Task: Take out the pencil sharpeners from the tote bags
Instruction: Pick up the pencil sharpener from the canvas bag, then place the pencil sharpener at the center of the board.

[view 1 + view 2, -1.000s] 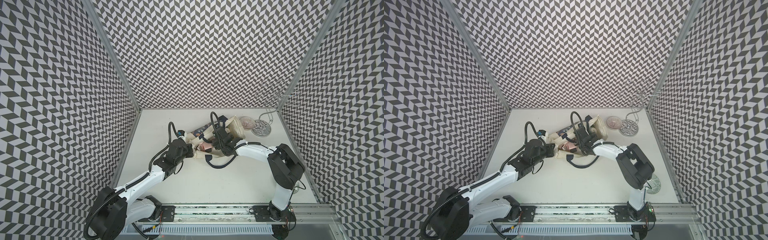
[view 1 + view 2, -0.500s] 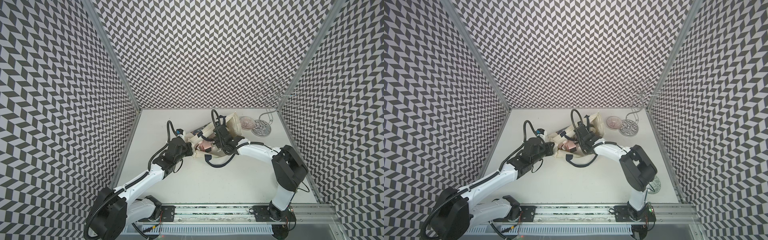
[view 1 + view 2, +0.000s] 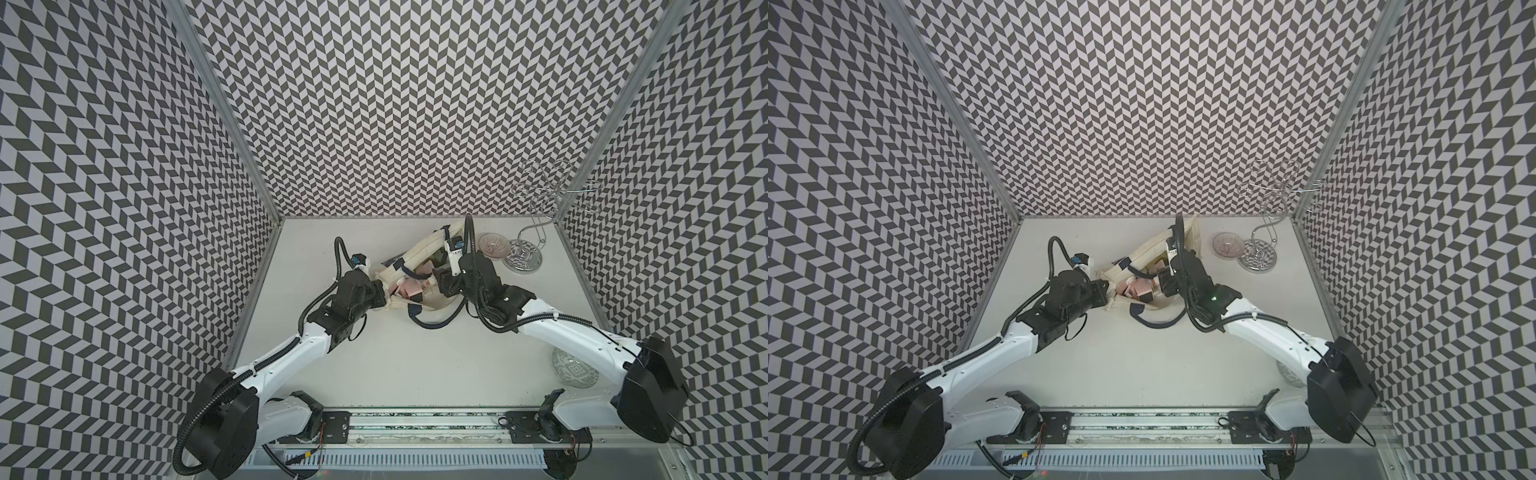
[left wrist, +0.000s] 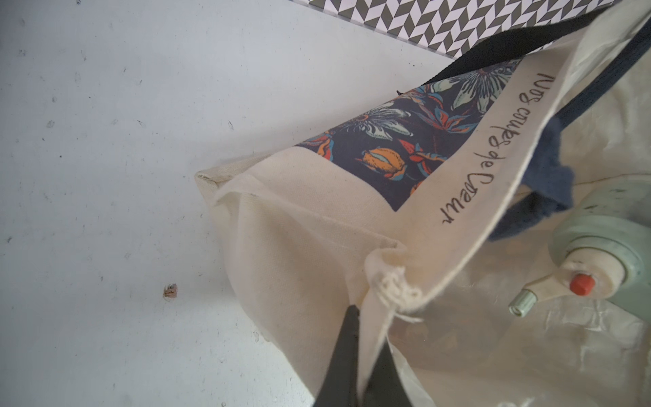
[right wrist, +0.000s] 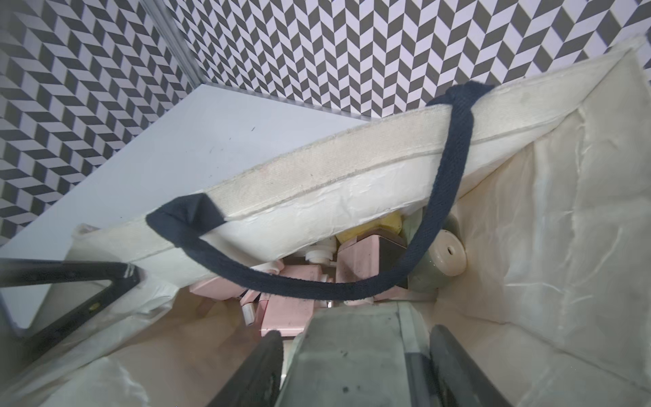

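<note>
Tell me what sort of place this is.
Most likely a robot test cell, not a home or shop: chevron-patterned walls enclose a white table, a left arm and a right arm stand on a rail at its front edge, and a tote bag lies there as a prop.

Cream canvas tote bag (image 3: 419,253) lying slumped toward the back of the bench (image 3: 395,374), with a dark floral panel and script lettering on the outside. One navy handle (image 3: 432,322) trailing on the bench, rim corner pinched in the left end effector (image 4: 366,327). Inside the open mouth, heaped pencil sharpeners (image 5: 289,310): several pink, one yellow (image 5: 387,223), one green with a cream end (image 5: 447,257), and a sage green sharpener (image 5: 352,366) clamped in the right end effector (image 5: 357,333).
</note>
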You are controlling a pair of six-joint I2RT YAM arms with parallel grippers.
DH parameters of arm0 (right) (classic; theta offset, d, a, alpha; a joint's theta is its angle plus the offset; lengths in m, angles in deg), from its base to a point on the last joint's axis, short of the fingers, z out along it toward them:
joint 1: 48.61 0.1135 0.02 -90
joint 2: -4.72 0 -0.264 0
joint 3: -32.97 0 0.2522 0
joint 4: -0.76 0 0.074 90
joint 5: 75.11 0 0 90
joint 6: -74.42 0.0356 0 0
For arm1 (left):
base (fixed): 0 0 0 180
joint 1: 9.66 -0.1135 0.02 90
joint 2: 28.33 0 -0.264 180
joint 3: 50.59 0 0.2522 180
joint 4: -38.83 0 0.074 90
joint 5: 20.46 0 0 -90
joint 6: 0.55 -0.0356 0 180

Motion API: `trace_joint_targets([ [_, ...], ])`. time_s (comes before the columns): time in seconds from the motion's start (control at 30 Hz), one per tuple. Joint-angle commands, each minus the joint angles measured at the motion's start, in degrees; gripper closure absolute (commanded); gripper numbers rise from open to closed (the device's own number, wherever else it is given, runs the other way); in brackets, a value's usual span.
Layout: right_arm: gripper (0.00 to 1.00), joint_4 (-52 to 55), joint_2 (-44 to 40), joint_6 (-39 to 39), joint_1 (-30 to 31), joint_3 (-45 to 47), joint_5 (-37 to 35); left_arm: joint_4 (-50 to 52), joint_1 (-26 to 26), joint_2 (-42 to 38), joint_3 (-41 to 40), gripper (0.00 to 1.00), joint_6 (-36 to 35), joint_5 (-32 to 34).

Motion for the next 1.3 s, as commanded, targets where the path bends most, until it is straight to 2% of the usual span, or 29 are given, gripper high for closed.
trace_joint_targets([
  [0.0,0.57,-6.2,-1.8,2.7,-0.3,-0.7,5.0,2.9,0.4,0.5,0.1,1.0,0.5,1.7],
  [0.13,0.57,-7.2,-1.4,4.3,-0.6,-1.3,5.2,4.7,-1.2,0.9,1.6,1.0,1.2,1.9],
  [0.33,0.59,-6.9,-2.1,6.9,-1.3,-5.8,5.2,7.3,-8.4,2.0,5.0,1.0,2.8,-1.2],
  [0.5,0.62,-6.4,-6.2,9.7,-3.0,-8.7,4.9,10.4,-14.2,2.4,8.4,1.0,2.4,-0.3],
  [0.63,0.64,-5.0,-10.3,12.9,-5.5,-8.9,3.1,10.7,-16.4,1.5,9.2,1.0,1.8,0.5],
  [0.87,0.64,-3.0,-18.6,17.8,-13.0,-1.7,-1.3,10.2,-18.8,-0.8,7.0,1.0,3.2,1.5],
  [1.0,0.64,-2.4,-21.8,19.7,-17.8,4.4,-0.6,10.8,-21.1,-3.2,5.9,1.0,5.5,2.1],
  [1.13,0.64,-4.4,-21.6,20.3,-19.3,10.5,-0.8,9.6,-23.3,-5.9,4.6,1.0,6.5,0.0],
  [1.27,0.64,-10.0,-16.5,20.4,-19.6,16.4,-1.7,8.5,-23.8,-7.8,3.4,1.0,6.9,-1.6],
])
